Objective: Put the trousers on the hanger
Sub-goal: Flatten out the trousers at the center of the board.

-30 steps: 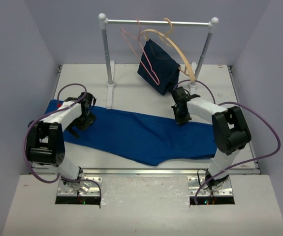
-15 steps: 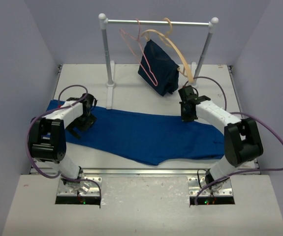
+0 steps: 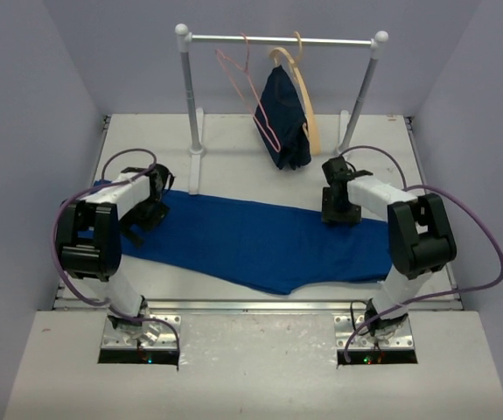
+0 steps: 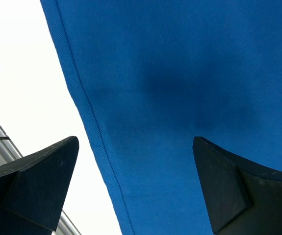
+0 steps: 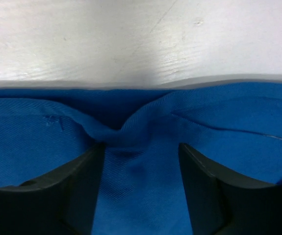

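Lying flat across the white surface [image 3: 234, 166], the trousers [image 3: 251, 241] stretch from left to right, with bare surface beyond their far edge up to the rail [image 3: 277, 39]. The left gripper [image 4: 135, 147] hangs over the left end, its fingers spread wide and a stitched side edge between them, unpinched. The right gripper [image 5: 141, 147] sits at the far edge near the right end, its fingers apart around a raised pucker of cloth. The hanger [image 3: 248, 98] hangs on the rail, just beside a wooden hanger [image 3: 308, 105] carrying a navy garment [image 3: 286, 118].
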Action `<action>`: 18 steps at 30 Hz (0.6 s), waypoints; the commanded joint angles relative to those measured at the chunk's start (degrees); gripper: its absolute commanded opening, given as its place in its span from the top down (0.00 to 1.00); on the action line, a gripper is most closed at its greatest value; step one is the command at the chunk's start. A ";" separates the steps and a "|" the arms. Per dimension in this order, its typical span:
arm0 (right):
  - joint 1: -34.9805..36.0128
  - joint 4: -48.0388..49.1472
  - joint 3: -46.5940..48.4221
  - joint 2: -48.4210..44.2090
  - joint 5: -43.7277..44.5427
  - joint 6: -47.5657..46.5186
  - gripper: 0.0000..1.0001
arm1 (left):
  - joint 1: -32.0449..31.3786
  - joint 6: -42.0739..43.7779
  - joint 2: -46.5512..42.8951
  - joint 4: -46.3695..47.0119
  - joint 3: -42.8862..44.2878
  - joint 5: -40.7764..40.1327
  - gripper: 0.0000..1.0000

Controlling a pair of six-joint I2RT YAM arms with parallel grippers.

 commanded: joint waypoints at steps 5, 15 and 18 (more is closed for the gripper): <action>-0.93 -2.12 -4.74 -14.99 3.32 5.28 0.24 | -4.58 -6.88 -8.71 -7.61 6.28 -6.70 0.00; -12.13 -2.18 -16.97 -12.93 -11.47 15.64 0.14 | -16.96 1.14 0.50 6.35 8.29 9.64 0.00; -15.72 -3.68 -18.89 -11.58 -9.61 19.70 0.09 | -16.85 -2.48 2.96 5.54 6.92 9.60 0.00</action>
